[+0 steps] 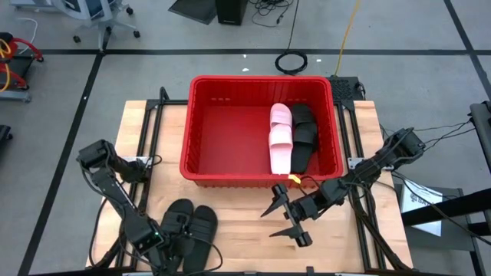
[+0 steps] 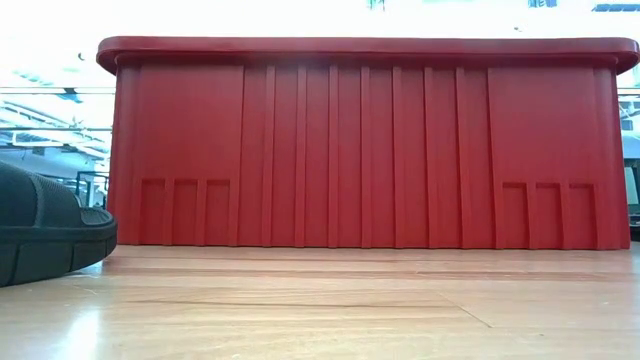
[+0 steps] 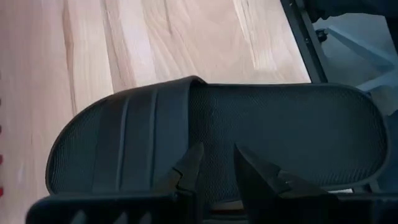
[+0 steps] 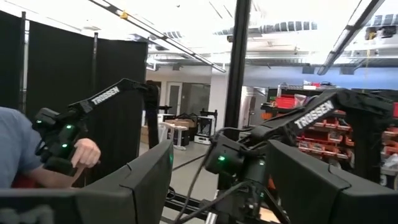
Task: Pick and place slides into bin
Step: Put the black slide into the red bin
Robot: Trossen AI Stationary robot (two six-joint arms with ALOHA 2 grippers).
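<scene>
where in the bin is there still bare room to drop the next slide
The large red plastic bin has its whole left part bare, from the left wall to the light pink slide. The right side is crowded: a pink slide beside a matte black slide near the right wall. On the wooden table, bare room lies between the two black slides at the left gripper and the right gripper.

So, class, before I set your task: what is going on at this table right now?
A two-armed robot is putting slides into a red bin. One pink slide and one black one already lie inside. The left hand is above one of the two black slides on the table's near side. The right hand waits open, in front of the bin.
</scene>
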